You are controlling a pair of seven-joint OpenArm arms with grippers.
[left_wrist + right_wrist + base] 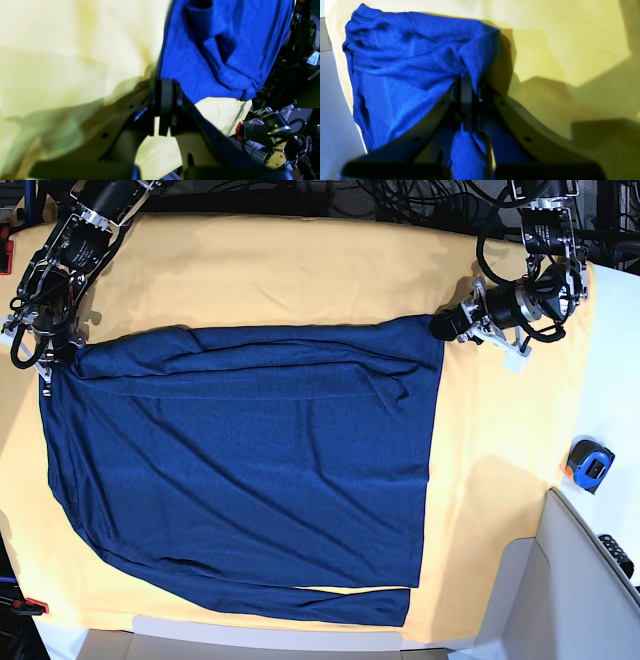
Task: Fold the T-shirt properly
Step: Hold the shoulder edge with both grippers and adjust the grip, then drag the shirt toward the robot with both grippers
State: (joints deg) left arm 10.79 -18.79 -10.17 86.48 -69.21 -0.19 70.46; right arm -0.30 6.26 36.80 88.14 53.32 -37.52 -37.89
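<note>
Base view, read left to right. At the far left, the right end effector [48, 352] is closed on the upper left corner of the T-shirt [250, 470]; in the right wrist view the fabric is seen pinched between the shut jaws, with a fold passing through and below them [467, 100]. The dark navy T-shirt [402, 62] is spread across the middle of the counter [300, 270], which is covered by a yellow-orange table cloth [490, 480]. Its long axis is judged to run left to right across the view, between the two held corners, and its upper edge is drawn into long horizontal creases. A narrow strip, probably a sleeve or a folded-under layer, is seen projecting along the lower edge. At the upper right corner of the garment, the left end effector [443, 326] is closed on the fabric edge; in the left wrist view the jaws are shown together at the hem [165, 86], the cloth [225, 45] hanging bunched beyond them. The two corners are presumably held so that the upper edge can be kept taut and carried over as one straight fold line. At the far right, a blue tape measure [588, 464] lies well apart from the garment.
</note>
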